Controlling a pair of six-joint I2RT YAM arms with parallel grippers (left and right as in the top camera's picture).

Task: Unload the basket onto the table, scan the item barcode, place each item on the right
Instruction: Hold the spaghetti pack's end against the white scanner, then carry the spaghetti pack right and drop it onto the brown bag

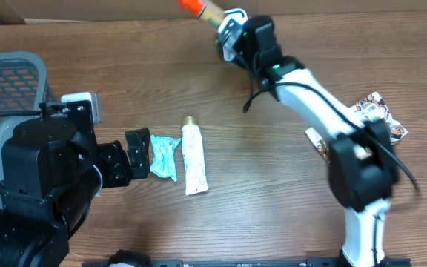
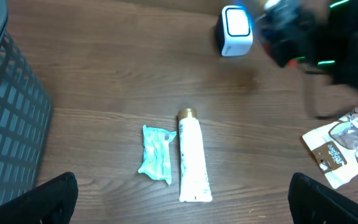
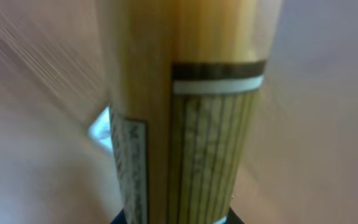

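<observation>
A tube (image 1: 202,9) with an orange cap and a tan body hangs at the far edge of the table, and my right gripper (image 1: 223,21) is shut on it. Its striped yellow label fills the right wrist view, and only dark finger edges show at the bottom by the right gripper (image 3: 179,219). The white barcode scanner (image 1: 233,28) (image 2: 235,30) stands right beside that hand. My left gripper (image 1: 137,156) (image 2: 185,208) is open near the table's left, with nothing between its fingers.
A green packet (image 1: 164,157) (image 2: 156,154) and a white tube (image 1: 193,157) (image 2: 191,158) lie side by side just ahead of the left gripper. A printed packet (image 1: 380,115) (image 2: 344,149) lies at the right. A grey basket (image 1: 10,81) (image 2: 5,112) stands at the left.
</observation>
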